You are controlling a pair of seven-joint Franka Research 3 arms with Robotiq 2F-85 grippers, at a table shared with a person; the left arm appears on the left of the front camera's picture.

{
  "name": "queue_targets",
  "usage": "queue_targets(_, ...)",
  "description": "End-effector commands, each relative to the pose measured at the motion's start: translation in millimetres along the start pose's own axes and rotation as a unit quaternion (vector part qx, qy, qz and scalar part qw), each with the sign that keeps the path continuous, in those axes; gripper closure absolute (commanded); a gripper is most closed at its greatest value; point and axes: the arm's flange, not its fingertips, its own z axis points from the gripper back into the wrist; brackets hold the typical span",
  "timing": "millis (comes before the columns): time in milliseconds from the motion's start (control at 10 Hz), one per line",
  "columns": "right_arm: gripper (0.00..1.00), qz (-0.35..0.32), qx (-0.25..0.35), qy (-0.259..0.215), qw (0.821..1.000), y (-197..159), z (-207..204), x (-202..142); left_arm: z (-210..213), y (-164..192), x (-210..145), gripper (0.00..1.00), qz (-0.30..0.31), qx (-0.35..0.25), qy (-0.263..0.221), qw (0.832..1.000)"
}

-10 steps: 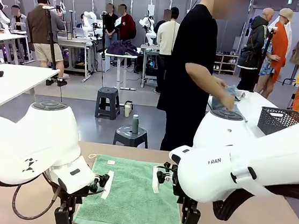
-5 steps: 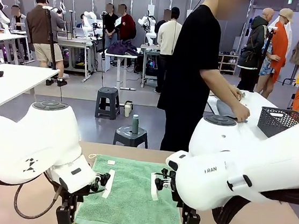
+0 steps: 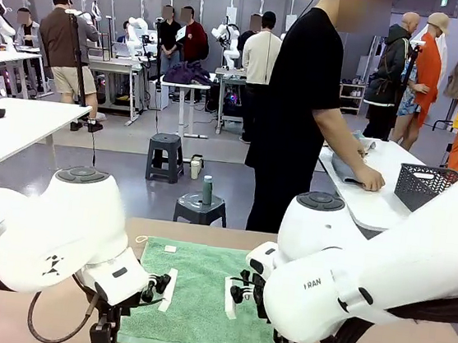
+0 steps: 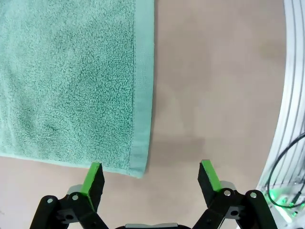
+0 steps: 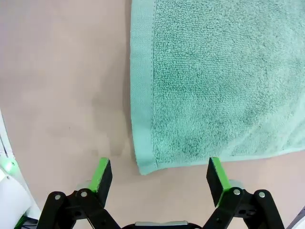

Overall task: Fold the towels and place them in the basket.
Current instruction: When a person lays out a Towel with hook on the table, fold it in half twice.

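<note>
Mint green terry towel point(image 3: 198, 300) flat on tan desk point(image 4: 214, 71), lower centre of front view. Left hand point(image 4: 150, 174) and right hand point(image 5: 159, 171), both wide open, each straddling near corner. Risk: thin hem slips from pinch, or uneven lift skews fold.

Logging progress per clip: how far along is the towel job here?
Done: the green towel lies flat on the table. In hand: the left gripper and right gripper, both open, stand over its two near corners, gripping nothing. Left: every fold and the basket, which sits on the side table where a person's hand rests on a grey-blue towel.
</note>
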Motion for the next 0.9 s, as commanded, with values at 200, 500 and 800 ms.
queue_targets(200,0.0,-0.011,-0.005,0.008,1.0,-4,-16,9,-15,-1,-1,0.0,-0.007,0.015,-0.008,1.0)
queue_targets(500,0.0,-0.016,0.008,-0.003,1.0,-4,-21,7,-17,-2,-3,0.0,-0.009,0.015,-0.006,1.0)
queue_targets(800,0.12,-0.022,0.022,-0.013,0.999,-8,-20,5,-24,-2,-5,0.0,-0.016,0.014,-0.005,1.0)
